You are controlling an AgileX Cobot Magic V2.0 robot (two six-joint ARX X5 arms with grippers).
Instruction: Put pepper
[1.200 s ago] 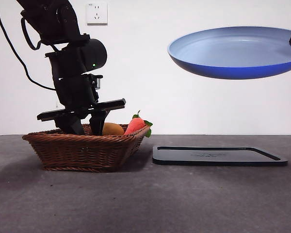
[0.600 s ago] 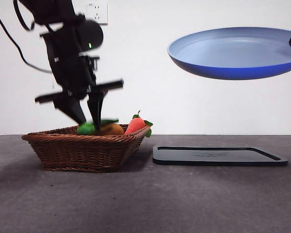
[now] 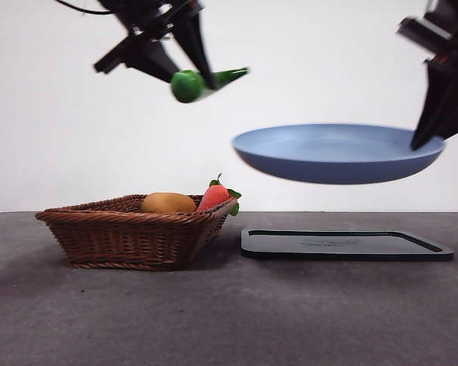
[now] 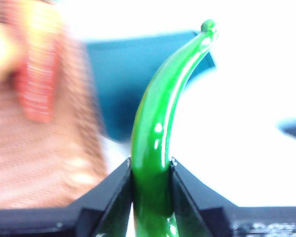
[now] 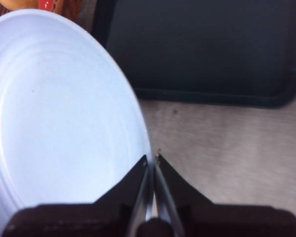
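Note:
My left gripper is shut on the glossy green pepper and holds it high in the air, above the basket's right end and just left of the plate. The wrist view shows the pepper clamped between the two jaws, its tapered tip pointing away. My right gripper is shut on the rim of the blue plate and holds it level in the air above the black tray. The right wrist view shows the plate with its rim pinched in the gripper.
A brown wicker basket stands on the table at the left with a yellow-brown potato-like item and a red-orange vegetable with green leaves in it. The flat black tray lies to its right.
The left gripper has risen out of the basket with the pepper and moved right. The right gripper has lowered the plate and shifted it left.

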